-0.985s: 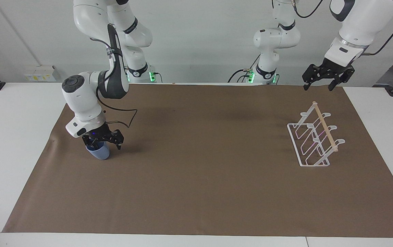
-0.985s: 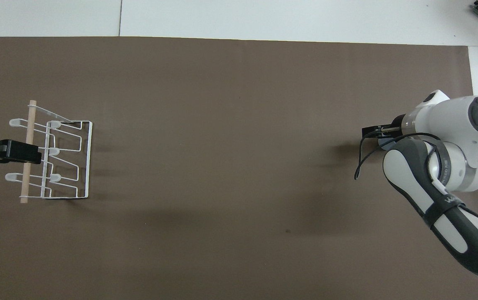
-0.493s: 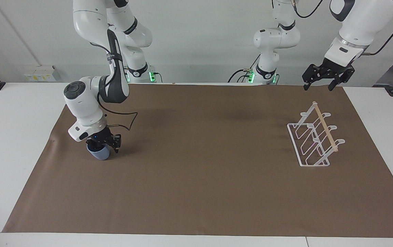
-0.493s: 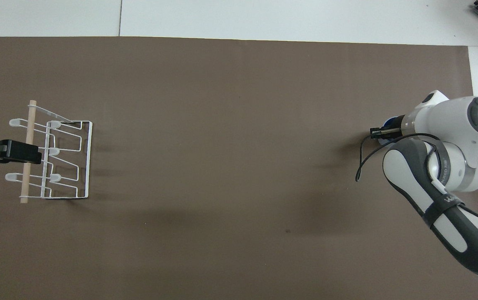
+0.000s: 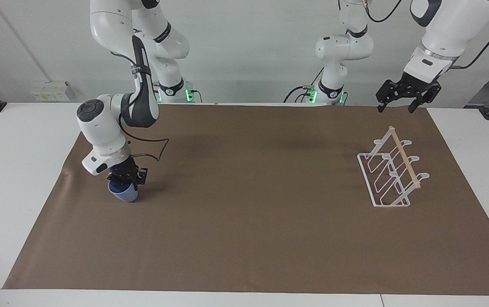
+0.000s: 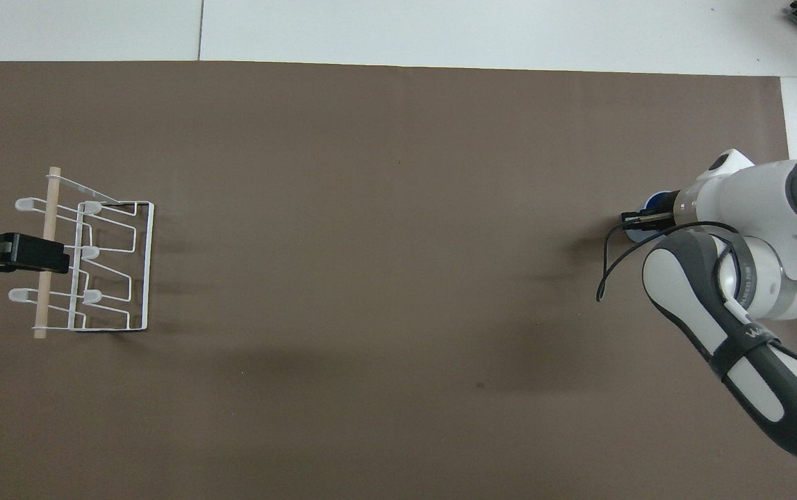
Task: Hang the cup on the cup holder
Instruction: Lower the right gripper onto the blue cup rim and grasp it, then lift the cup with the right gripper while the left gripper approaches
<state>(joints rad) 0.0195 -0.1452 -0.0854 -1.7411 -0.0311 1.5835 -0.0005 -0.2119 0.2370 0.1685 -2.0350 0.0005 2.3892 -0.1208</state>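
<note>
Where the facing view shows the right arm's end of the brown mat, the right gripper is clamped on the rim of the cup, which tilts on the mat. The left gripper waits, fingers apart, above the cup holder, well apart from the cup. From overhead, the right arm's wrist hides most of the cup; bare mat separates it from the cup holder.

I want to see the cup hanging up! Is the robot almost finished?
Not yet. The right gripper has closed on the blue cup, which sits low over the brown mat at the right arm's end of the table. The cup holder at the left arm's end has nothing on it. The left gripper waits above it. Carrying and hanging are left.
</note>
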